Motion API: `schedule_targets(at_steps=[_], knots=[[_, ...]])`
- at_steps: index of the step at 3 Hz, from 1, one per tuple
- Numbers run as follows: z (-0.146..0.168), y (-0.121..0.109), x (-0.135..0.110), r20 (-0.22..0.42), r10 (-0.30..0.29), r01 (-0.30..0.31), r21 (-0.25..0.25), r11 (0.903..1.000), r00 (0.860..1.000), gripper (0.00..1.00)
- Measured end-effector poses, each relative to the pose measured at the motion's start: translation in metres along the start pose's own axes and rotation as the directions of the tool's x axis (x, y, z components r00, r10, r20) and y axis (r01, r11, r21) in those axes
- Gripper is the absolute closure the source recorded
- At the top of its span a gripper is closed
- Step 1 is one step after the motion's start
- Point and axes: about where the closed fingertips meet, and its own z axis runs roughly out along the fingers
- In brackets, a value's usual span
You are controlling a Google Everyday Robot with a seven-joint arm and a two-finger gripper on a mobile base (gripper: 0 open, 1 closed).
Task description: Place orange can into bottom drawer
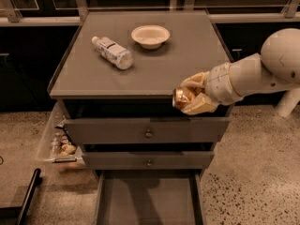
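Note:
My gripper (193,96) is shut on the orange can (181,97), a small shiny orange-gold can held on its side between the tan fingers (200,108). It hangs in the air at the front edge of the cabinet top (187,55), right of centre, above the upper drawers. The bottom drawer (149,204) is pulled open below, a wide grey box with a bare floor, directly under and slightly left of the can.
A clear water bottle (112,52) lies on its side on the cabinet top at the left. A white bowl (150,35) stands at the back. Two closed grey drawers with knobs (148,134) are above the open one. A clear bin (58,139) of items sits at the left on the floor.

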Motion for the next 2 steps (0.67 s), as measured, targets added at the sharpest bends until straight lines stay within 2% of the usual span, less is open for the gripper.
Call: schedule_targets(at_steps=[1, 2], knots=[[0.017, 0.0295, 0.0, 0.005, 0.008, -0.008, 0.008, 0.9999, 1.0, 1.0], [0.0205, 0.0335, -0.0004, 0.008, 0.011, -0.011, 0.004, 0.9999, 1.0, 1.0]])
